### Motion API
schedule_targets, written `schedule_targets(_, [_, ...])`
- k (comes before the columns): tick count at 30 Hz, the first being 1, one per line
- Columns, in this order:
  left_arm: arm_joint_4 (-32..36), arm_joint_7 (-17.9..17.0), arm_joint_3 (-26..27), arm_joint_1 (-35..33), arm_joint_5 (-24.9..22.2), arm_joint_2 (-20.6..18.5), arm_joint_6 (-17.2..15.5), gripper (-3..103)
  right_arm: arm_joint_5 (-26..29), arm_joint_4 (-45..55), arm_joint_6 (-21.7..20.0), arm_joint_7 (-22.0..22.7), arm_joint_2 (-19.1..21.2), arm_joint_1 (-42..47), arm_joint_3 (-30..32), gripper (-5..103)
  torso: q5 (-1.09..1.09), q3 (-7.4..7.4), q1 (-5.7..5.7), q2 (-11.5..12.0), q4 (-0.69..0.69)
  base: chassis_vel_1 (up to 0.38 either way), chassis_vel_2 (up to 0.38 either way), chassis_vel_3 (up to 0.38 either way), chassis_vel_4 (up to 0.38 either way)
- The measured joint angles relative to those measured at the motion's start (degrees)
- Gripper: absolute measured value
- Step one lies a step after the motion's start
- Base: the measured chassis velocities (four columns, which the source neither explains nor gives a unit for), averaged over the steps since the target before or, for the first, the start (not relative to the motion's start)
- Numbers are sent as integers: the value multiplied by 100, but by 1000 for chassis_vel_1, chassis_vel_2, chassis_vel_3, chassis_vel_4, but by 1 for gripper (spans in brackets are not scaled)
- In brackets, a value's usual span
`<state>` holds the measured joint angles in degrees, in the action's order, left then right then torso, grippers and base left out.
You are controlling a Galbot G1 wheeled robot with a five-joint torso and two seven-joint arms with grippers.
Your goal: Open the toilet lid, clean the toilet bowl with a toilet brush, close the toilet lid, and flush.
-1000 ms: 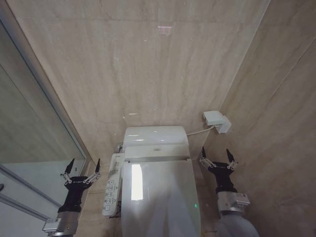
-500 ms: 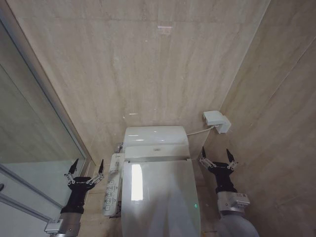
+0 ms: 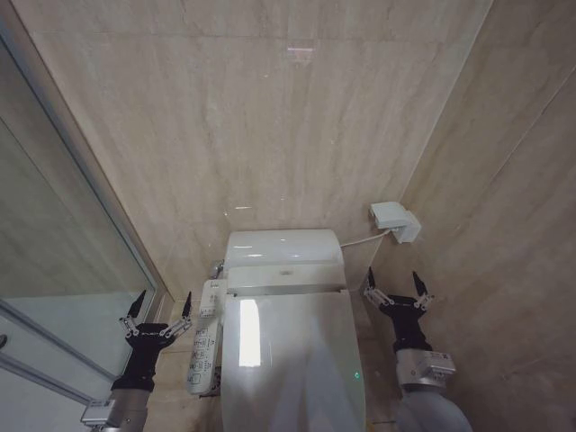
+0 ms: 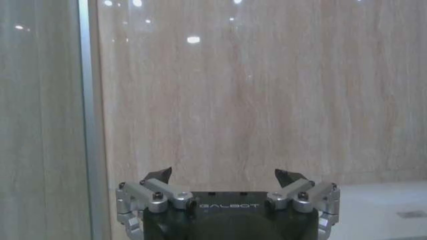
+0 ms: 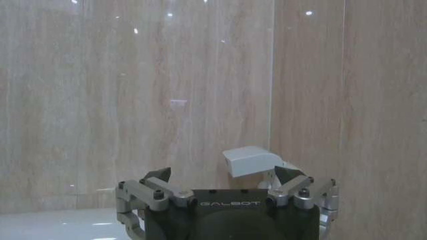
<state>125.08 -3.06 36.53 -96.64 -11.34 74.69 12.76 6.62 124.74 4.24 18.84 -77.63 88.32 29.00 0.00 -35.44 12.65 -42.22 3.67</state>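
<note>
Walls of beige veined stone tile [image 3: 270, 117] close the room on the far side and at 3 o'clock, meeting in a corner that runs up toward 1 o'clock. A glass shower panel with a metal frame [image 3: 63, 225] slants along the 9 o'clock side.

At 6 o'clock stands the white toilet, its large glossy white oval plastic toilet lid [image 3: 292, 360] shut flat, a bright glare streak near its 9 o'clock edge and a small green light near its 3 o'clock edge. Behind it, toward 12 o'clock, sits the white rounded tank housing [image 3: 283, 256]. A long white button panel [image 3: 204, 342] lies along the lid's 9 o'clock side. A small white box on the wall [image 3: 396, 220] sits at about 2 o'clock from the tank, with a cord leading to it.

The left claw [image 3: 162, 306] hangs at 8 o'clock, just beside the button panel, spread wide and empty. The right claw [image 3: 397, 283] hangs at 4 o'clock beside the lid, also spread wide and empty.

The left wrist view adds the metal frame edge against the tile; the right wrist view adds the wall box close up, beyond the claw.
</note>
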Motion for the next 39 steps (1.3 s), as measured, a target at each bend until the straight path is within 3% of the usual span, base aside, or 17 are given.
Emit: schedule_targets(39, [34, 65, 25, -79, 16, 72, 12, 99, 0, 0, 0, 0, 0, 0, 0, 100, 0, 0, 0, 0, 0, 0, 0, 0, 0])
